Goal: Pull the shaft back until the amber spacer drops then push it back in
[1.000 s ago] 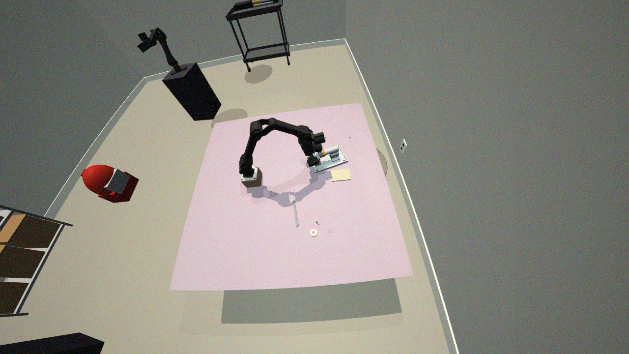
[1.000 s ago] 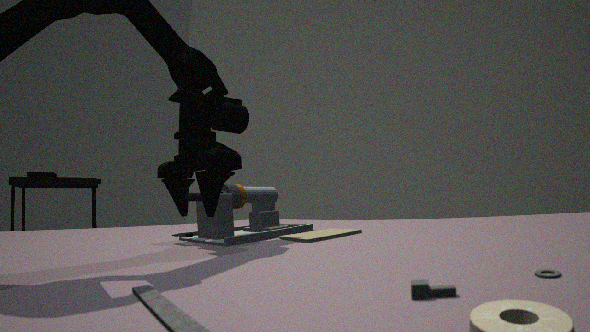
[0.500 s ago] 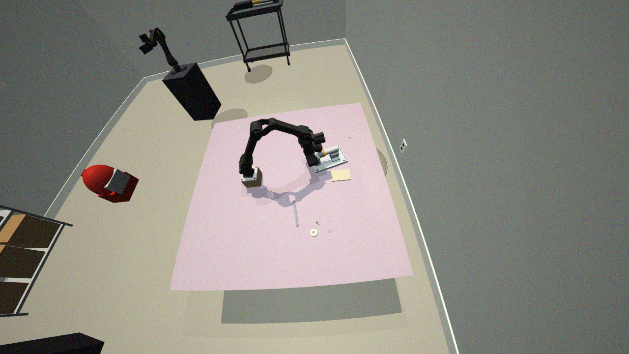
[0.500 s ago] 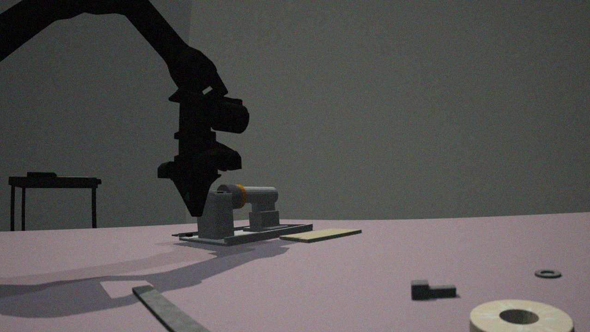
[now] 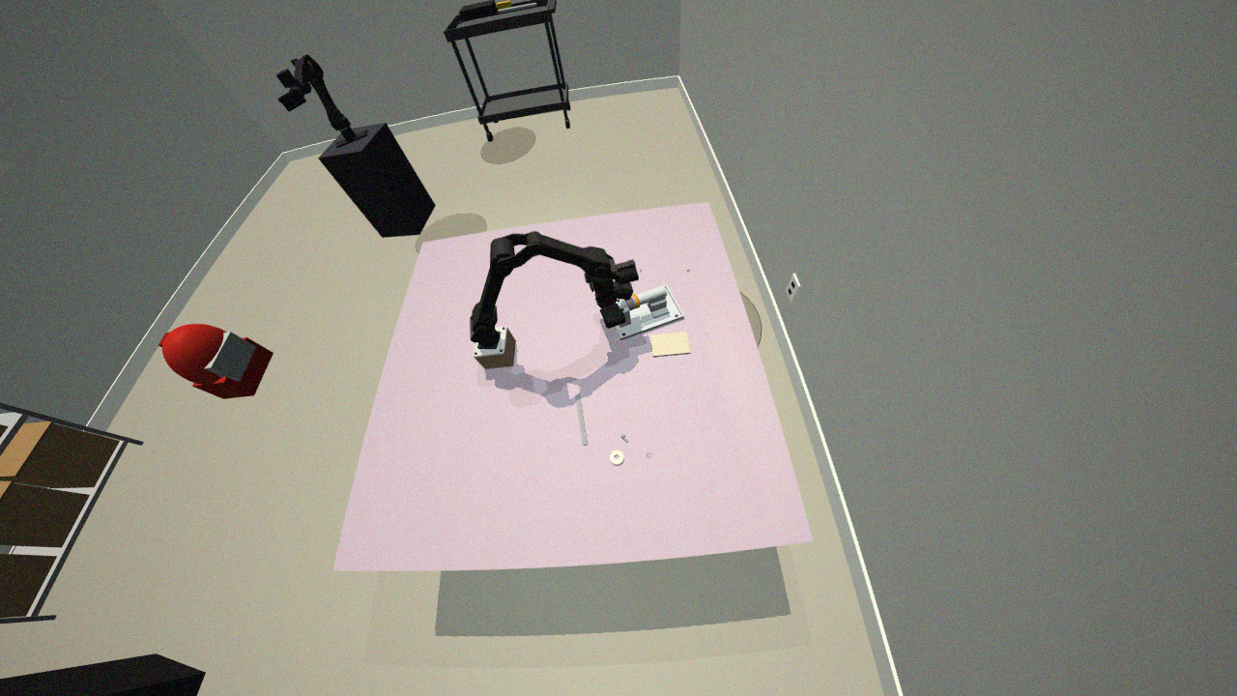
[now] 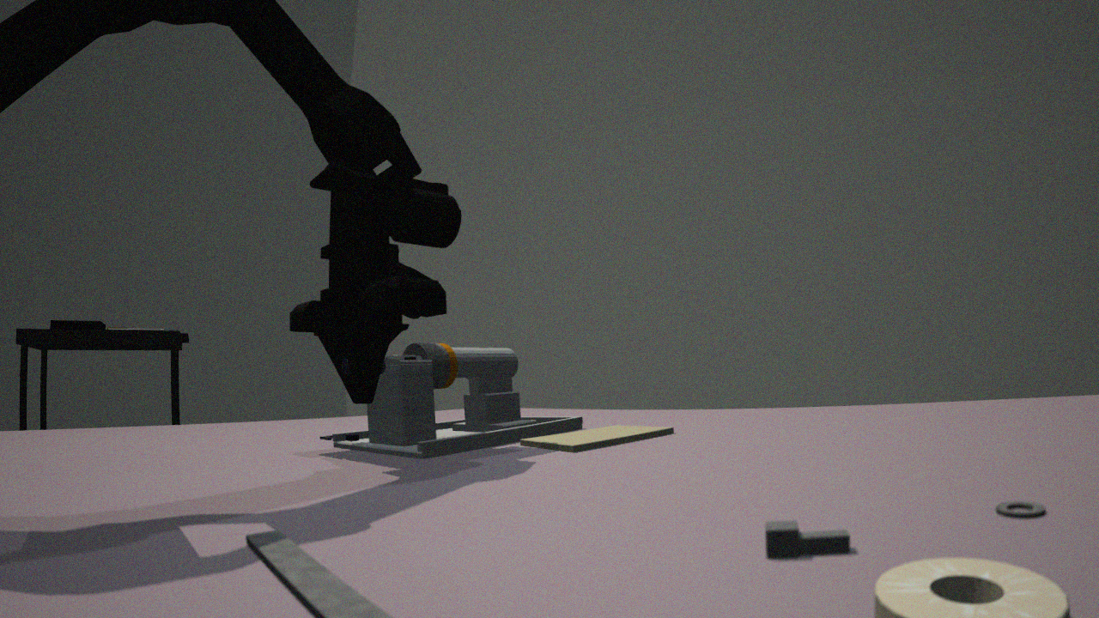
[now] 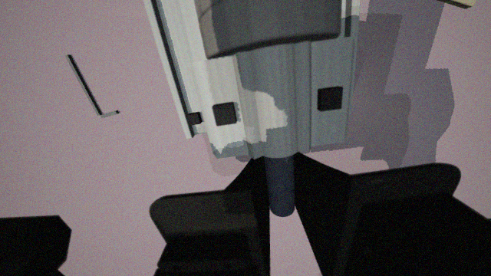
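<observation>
My gripper [image 5: 612, 316] [image 6: 361, 397] [image 7: 271, 152] is shut on the dark shaft [image 7: 282, 201], whose end sticks out past the near support block [image 6: 401, 403] [image 7: 330, 126]. The fingers are close to the block's outer face; in the exterior view they hide the shaft end. The amber spacer [image 5: 637, 301] [image 6: 452, 365] sits against the big grey housing [image 5: 654, 296] [image 6: 490, 361]. Grey spacers [image 6: 426, 362] [image 7: 276, 19] fill the space between it and the near block; how many cannot be told. The amber spacer is not in the wrist view.
The fixture's base tray [image 5: 650, 328] [image 6: 476, 441] has raised rims. A pale yellow plate [image 5: 670, 344] [image 6: 599, 438] lies beside it. An L-shaped key [image 7: 86, 87] lies on the other side. A flat bar [image 5: 582, 421] [image 6: 314, 576], a cream ring [image 5: 617, 463] [image 6: 907, 588], a bolt [image 6: 784, 540] and a washer [image 6: 1019, 515] lie farther off.
</observation>
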{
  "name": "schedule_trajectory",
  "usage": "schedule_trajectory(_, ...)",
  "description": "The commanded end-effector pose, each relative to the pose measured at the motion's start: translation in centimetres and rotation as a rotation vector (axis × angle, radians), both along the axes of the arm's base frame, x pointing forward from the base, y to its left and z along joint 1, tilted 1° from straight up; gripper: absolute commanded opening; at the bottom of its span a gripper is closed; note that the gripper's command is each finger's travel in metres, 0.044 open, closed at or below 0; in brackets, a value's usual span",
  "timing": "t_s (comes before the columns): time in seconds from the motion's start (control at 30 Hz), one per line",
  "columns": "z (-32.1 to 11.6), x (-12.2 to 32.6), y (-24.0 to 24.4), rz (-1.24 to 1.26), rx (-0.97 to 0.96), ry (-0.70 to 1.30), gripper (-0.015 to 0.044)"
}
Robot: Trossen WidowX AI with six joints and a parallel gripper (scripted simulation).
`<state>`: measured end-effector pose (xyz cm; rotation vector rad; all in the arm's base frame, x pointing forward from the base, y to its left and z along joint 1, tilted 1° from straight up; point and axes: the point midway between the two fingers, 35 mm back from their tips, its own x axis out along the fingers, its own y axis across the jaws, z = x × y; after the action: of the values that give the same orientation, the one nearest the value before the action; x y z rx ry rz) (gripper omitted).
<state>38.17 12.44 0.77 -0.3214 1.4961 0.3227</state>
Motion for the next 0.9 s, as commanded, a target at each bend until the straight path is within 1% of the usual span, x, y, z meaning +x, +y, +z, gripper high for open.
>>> schedule_trajectory(0.0, -0.03, -0.35, -0.16, 0.001, -0.002, 0.003, 0.0000)
schedule_trajectory(0.87, -0.10, -1.19, -0.53, 0.001, -0.003, 0.003, 0.0000)
